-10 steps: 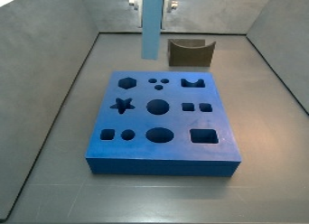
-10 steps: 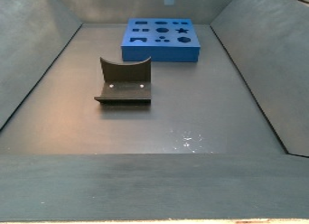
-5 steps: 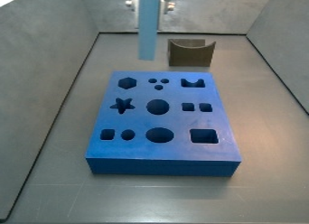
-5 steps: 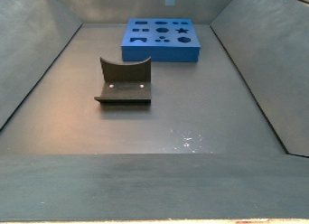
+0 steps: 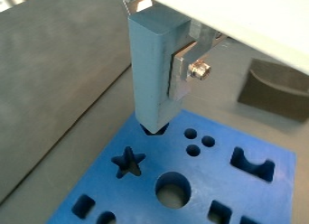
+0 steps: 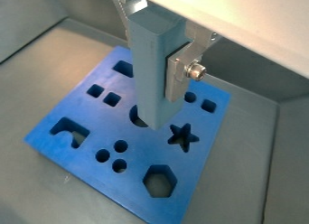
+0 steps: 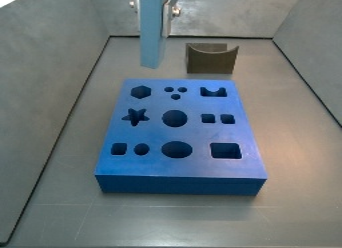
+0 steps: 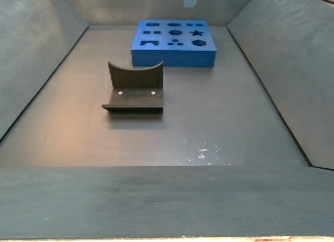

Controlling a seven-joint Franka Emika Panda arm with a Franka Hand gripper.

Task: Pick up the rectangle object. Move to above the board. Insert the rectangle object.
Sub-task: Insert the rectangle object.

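My gripper [image 7: 155, 4] is shut on the rectangle object [image 7: 154, 32], a tall pale blue block that hangs upright high over the far left part of the board [image 7: 181, 127]. In both wrist views the block [image 5: 152, 56] [image 6: 152, 65] fills the space between the jaws, with one silver finger [image 5: 182, 72] [image 6: 182, 76] flat against its side and the other finger hidden behind it. The board [image 5: 248, 191] [image 6: 85, 146] lies well below, bright blue, with star, round, hexagon and square holes. It also shows in a side view as the far slab [image 8: 177, 41].
The dark fixture [image 7: 210, 58] [image 8: 135, 88] stands on the grey floor beyond the board's far right corner, apart from it. It shows in a wrist view too [image 5: 280, 90]. Sloping grey walls [image 7: 60, 102] enclose the floor on all sides.
The gripper and the held block have shifted a little to the left in a side view, at about the same height. The board and fixture have not moved.
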